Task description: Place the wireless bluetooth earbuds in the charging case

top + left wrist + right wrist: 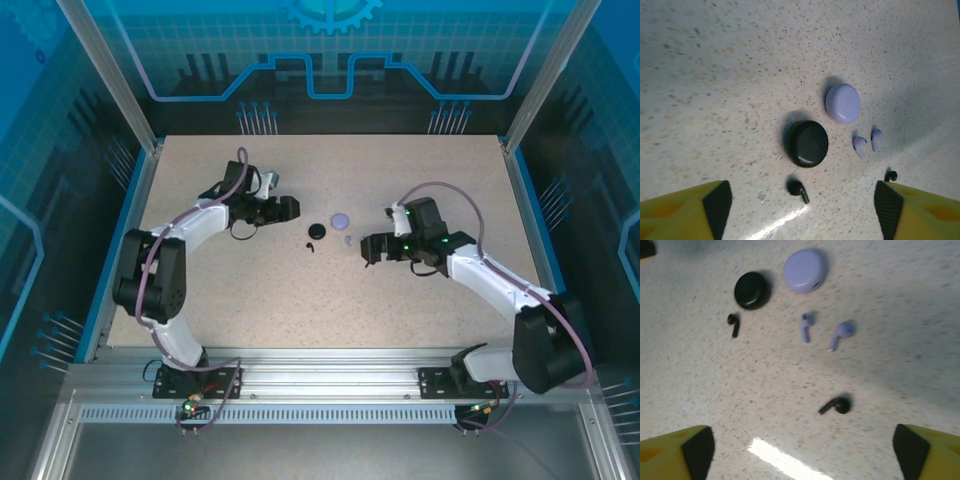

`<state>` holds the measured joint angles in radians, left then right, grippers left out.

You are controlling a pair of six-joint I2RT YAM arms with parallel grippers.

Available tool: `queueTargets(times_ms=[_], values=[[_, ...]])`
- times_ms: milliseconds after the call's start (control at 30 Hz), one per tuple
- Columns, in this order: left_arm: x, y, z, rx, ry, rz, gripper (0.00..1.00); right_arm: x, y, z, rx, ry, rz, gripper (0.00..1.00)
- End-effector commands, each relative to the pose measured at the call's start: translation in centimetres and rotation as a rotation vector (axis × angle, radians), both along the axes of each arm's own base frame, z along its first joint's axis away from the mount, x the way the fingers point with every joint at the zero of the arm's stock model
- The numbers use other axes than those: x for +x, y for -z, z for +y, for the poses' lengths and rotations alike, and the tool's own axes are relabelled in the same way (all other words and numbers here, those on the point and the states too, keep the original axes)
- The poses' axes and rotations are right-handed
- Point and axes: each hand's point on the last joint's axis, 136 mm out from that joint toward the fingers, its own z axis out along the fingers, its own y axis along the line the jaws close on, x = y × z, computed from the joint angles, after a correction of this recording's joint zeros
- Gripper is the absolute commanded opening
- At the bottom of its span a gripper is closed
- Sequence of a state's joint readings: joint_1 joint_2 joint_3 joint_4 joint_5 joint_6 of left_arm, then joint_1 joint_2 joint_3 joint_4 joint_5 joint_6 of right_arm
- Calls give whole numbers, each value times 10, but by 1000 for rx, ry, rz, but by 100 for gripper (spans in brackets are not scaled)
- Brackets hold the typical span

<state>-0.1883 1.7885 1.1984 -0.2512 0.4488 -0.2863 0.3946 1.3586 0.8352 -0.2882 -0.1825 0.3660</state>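
Speckled beige stone-look table (pixel 200 300) carries everything, with four earbuds lying loose on it and none inside a case.

At the left of the top view, the left gripper (pixel 290 208) hangs low over the table, pointing toward 3 o'clock. In its wrist view its two yellow fingers (pixel 717 207) with black pads stand wide apart in the bottom corners, with bare table between them and nothing gripped.

From that gripper, the black case (pixel 317 230) sits at about 4 o'clock, a round dark puck flat on the table. The black earbud (pixel 797 189) lies just beside it at 6 to 7 o'clock in the left wrist view, apart from the case and between the spread fingers.

From the black case, the lilac case (pixel 341 219) sits near at 2 o'clock, not touching it, its smooth domed face up. The two lilac earbuds (pixel 859 146) lie side by side at 5 o'clock of the lilac case in the left wrist view, close together but apart, stems pointing roughly toward 6 o'clock.

A second black earbud (pixel 836 406) lies alone on its side, at 5 to 6 o'clock of the lilac pair in the right wrist view, well apart from the black case.

At the right, the right gripper (pixel 368 248) points toward 9 o'clock, near the lilac pair. Its fingers (pixel 699 450) sit at the bottom corners of its wrist view, spread wide and holding nothing
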Motion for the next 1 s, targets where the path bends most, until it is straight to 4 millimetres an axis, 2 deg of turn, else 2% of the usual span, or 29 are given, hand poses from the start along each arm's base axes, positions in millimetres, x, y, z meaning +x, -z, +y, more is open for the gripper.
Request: queueTargets(times_ms=[0, 133, 267, 333, 433, 667, 800, 967], values=[[7, 4, -19, -69, 37, 57, 71, 9, -13, 33, 84, -30, 25, 87], [25, 17, -33, -75, 49, 79, 63, 15, -2, 65, 111, -65, 90, 70], [39, 28, -43, -88, 49, 107, 54, 21, 10, 87, 117, -60, 133, 58], [44, 35, -46, -88, 49, 120, 50, 25, 16, 95, 121, -55, 145, 48], [47, 42, -52, -88, 59, 135, 47, 30, 23, 102, 117, -40, 165, 41], [39, 59, -69, -101, 122, 187, 45, 39, 40, 107, 101, 1, 207, 38], [32, 67, -70, -92, 127, 210, 44, 45, 46, 111, 99, 5, 216, 36], [27, 67, -68, -86, 132, 226, 36, 54, 53, 117, 104, 29, 234, 29]])
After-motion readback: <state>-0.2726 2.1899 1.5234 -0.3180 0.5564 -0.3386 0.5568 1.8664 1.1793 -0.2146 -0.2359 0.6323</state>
